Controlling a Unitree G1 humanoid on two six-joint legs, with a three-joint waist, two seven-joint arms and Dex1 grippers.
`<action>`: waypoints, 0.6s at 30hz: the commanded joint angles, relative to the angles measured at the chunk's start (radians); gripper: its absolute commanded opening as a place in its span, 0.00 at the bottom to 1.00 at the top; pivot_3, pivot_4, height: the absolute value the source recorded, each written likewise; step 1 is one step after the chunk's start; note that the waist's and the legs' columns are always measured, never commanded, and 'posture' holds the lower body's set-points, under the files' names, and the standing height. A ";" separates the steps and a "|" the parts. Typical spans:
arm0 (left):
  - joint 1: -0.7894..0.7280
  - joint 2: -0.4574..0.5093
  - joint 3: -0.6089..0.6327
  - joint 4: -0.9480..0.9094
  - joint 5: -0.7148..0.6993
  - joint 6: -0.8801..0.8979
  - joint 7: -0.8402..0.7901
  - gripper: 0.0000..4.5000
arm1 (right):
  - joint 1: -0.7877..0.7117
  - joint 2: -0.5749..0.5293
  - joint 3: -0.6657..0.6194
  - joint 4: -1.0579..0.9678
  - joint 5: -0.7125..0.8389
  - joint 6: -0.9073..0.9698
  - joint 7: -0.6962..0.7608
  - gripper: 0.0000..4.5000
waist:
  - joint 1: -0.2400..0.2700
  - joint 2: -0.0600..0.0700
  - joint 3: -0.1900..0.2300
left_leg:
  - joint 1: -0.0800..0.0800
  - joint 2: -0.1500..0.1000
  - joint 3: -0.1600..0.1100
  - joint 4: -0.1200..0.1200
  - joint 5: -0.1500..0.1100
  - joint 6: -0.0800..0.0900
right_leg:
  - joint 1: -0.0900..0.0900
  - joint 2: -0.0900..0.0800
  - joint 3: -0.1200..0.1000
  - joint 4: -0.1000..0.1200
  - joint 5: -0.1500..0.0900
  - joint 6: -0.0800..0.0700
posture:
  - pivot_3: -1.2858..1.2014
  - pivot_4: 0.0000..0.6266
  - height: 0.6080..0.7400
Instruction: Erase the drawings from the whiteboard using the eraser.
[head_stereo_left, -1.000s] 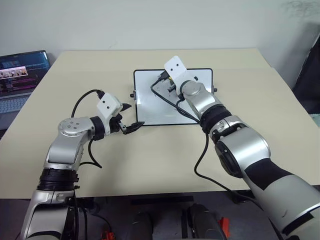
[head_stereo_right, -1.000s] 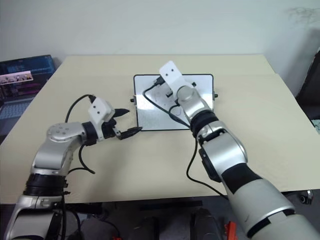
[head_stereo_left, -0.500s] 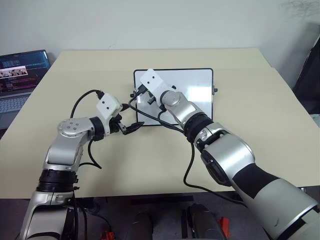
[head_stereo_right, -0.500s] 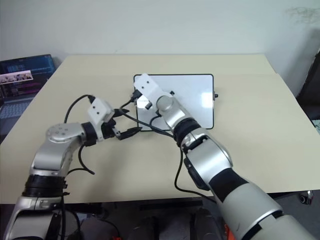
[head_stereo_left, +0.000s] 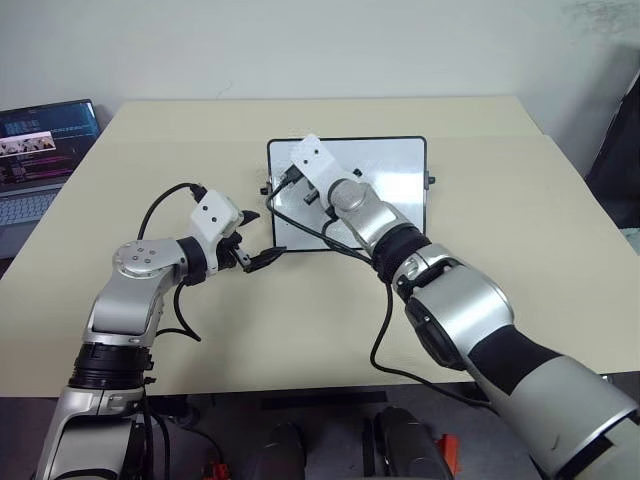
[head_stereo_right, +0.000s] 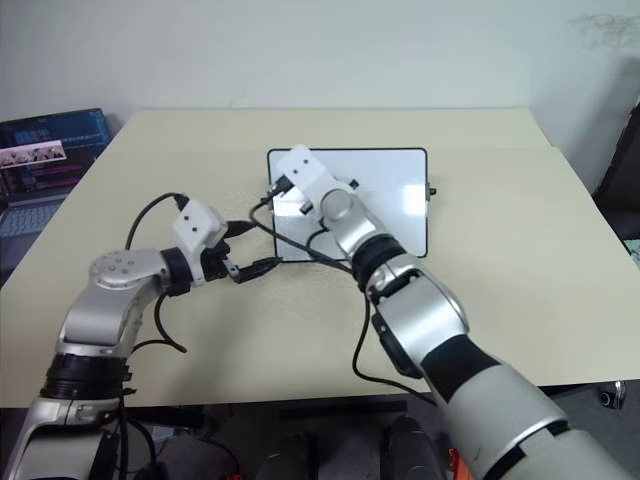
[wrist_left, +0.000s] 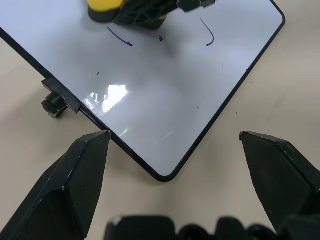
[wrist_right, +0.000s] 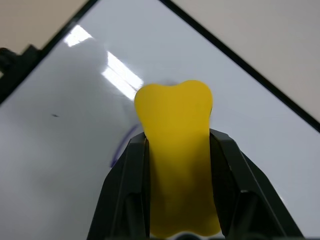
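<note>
While the whiteboard (head_stereo_left: 385, 190) lies flat on the tan table (head_stereo_left: 500, 260), the right gripper (wrist_right: 176, 145) squeezes the yellow eraser (wrist_right: 175, 150) tight between its two black fingers. That eraser sits over the whiteboard's left part, close to thin dark drawings (wrist_left: 207, 35). Just beside the whiteboard's near left corner waits the left gripper (wrist_left: 172, 150), with its fingers spread wide apart and nothing between them.

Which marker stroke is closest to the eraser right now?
The short curved stroke just below the eraser in the left wrist view. The hook-shaped curve and the small dot lie farther along the whiteboard.
</note>
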 joint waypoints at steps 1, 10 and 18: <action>-0.011 0.021 0.028 -0.022 -0.012 -0.016 0.002 1.00 | -0.007 -0.021 -0.011 -0.001 -0.010 -0.014 -0.008 0.27 | 0.000 0.000 0.000 | 0.000 0.000 0.000 0.000 0.000 0.000 | 0.000 0.000 0.000 0.000 0.000 0.000 | 0.52 0.24 1.00; -0.017 0.023 0.026 -0.011 -0.012 -0.022 0.000 1.00 | 0.011 -0.008 0.044 -0.004 -0.047 0.025 0.180 0.27 | -0.001 0.000 0.000 | 0.001 0.000 0.000 0.000 0.000 0.000 | 0.000 0.000 0.000 0.001 0.000 0.000 | 0.52 0.24 1.00; -0.019 0.022 0.023 -0.009 -0.011 -0.026 0.000 1.00 | 0.027 0.011 0.085 -0.023 -0.074 0.056 0.293 0.27 | -0.001 0.000 0.000 | 0.002 0.000 -0.001 0.000 0.000 0.000 | 0.001 0.001 0.000 0.002 0.000 0.000 | 0.52 0.24 1.00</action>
